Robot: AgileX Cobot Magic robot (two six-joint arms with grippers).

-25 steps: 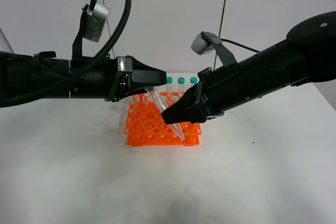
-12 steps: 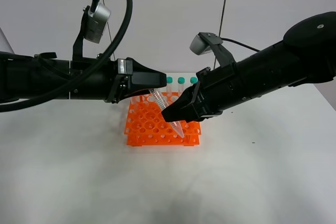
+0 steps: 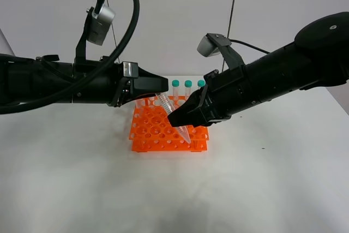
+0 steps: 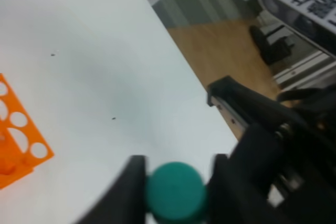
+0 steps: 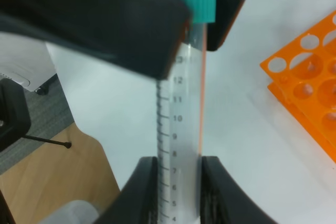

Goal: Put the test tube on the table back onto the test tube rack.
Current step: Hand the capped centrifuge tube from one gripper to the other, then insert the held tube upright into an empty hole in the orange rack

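Plastic tube (image 3: 164, 103), one, aslant (left pincer (image 3: 162, 88), right pincer (image 3: 175, 120))

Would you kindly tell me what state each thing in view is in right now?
Test tube: capped, held tilted over the rack.
Left claw: shut on the test tube's green cap.
Right claw: shut on the test tube's body.
Rack: upright, front holes empty.
Three other tubes: capped, standing upright at the rack's back.
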